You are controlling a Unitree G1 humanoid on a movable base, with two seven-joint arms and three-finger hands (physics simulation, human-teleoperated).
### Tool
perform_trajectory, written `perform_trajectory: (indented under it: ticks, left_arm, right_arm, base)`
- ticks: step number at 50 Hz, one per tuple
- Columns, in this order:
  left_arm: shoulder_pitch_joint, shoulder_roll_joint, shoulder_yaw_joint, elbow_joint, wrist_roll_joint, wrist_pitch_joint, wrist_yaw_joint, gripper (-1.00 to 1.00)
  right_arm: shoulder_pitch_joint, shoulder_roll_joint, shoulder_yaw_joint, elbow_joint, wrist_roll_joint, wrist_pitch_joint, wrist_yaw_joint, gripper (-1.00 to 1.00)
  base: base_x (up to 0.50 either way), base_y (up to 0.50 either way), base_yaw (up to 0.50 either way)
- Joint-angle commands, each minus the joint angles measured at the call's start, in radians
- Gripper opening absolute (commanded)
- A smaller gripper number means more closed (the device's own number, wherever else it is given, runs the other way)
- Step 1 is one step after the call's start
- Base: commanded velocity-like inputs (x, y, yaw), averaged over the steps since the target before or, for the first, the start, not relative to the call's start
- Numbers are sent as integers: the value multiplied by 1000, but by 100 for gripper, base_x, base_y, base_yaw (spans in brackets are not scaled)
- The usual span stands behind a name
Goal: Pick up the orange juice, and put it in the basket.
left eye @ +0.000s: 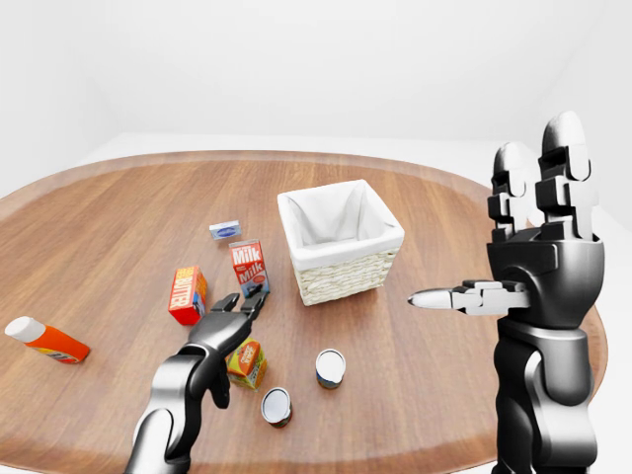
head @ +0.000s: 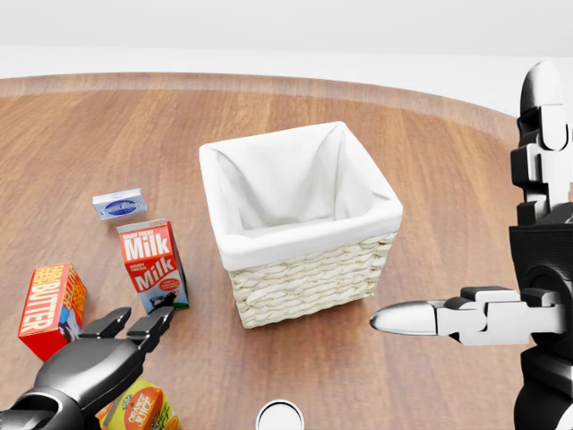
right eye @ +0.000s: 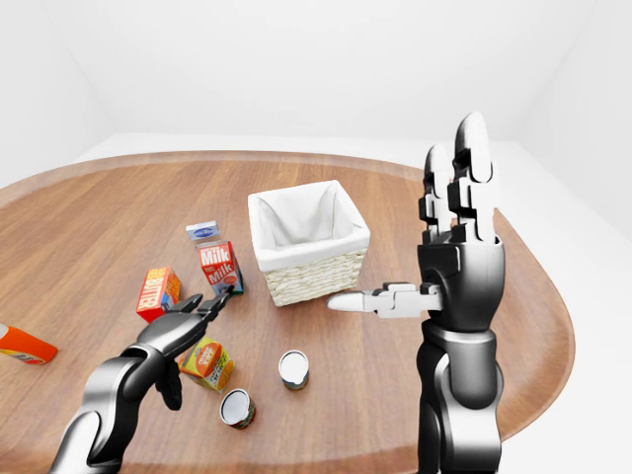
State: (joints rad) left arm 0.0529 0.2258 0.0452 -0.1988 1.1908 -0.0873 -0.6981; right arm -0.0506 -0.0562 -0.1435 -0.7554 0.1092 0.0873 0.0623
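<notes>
The orange juice carton (right eye: 208,362) lies on the wooden table, orange and yellow with a green patch; it also shows at the bottom left of the head view (head: 148,408). My left hand (right eye: 197,311) hovers just above and left of it, fingers open, holding nothing. The wicker basket (head: 309,273) with a white cloth lining stands at the table's middle, empty. My right hand (right eye: 434,227) is raised upright at the right of the basket, fingers straight, thumb pointing left, empty.
A red milk carton (left eye: 250,268), a red box labelled "BITTER", a small blue-white box (left eye: 225,229), two cans (left eye: 330,368) (left eye: 276,406) and an orange bottle with a white cap (left eye: 47,340) lie on the table (left eye: 118,217).
</notes>
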Motion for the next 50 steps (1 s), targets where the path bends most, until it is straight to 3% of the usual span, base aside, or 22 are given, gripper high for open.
perform_trajectory:
  ticks: [1,10,11,12,18,22,28,33,39,42,43,44,48,50]
  left_arm:
    - [-6,7,-21,78,59,0,0,100]
    - [18,18,-56,157,150,0,44,95]
    - [17,17,-55,158,136,0,31,-73]
    - [21,17,-53,156,106,0,0,-100]
    - [21,15,-34,125,56,0,0,-100]
    - [38,23,-20,135,91,0,6,-100]
    - [49,40,-2,151,144,0,84,-100]
    - [55,54,20,134,169,0,107,-100]
    - [19,65,85,34,89,0,21,-100]
    - [-5,77,108,13,119,0,37,-100]
    - [-23,92,111,15,195,0,99,-100]
    - [-28,94,113,18,211,0,108,-100]
    - [-28,87,122,9,144,0,37,-100]
    - [-26,80,132,-32,28,0,0,-100]
  right_arm:
    - [-2,-1,0,-10,2,0,-4,100]
    - [-10,-4,-5,-17,9,0,-6,100]
    - [-10,-5,-6,-17,9,0,-6,100]
    - [-11,-4,-7,-17,11,0,-7,100]
    - [-10,-3,-3,-14,8,0,-6,100]
    - [-6,-3,-5,-16,10,0,-5,100]
    - [3,2,9,-7,0,0,-4,100]
    - [2,1,0,-11,5,0,-2,100]
    - [9,3,3,-16,5,0,1,100]
    - [10,3,0,-19,10,0,2,100]
    - [11,3,1,-18,10,0,3,100]
    - [12,3,1,-18,9,0,3,100]
    - [10,2,0,-15,10,0,4,100]
    - [10,3,0,-9,10,0,3,100]
  base:
    - [0,0,0]
    - [0,0,0]
    - [0,0,0]
    - [0,0,0]
    - [0,0,0]
    - [0,0,0]
    - [0,0,0]
    - [0,0,0]
    - [0,0,0]
    - [0,0,0]
    - [0,0,0]
    - [0,0,0]
    - [0,0,0]
    - [0,0,0]
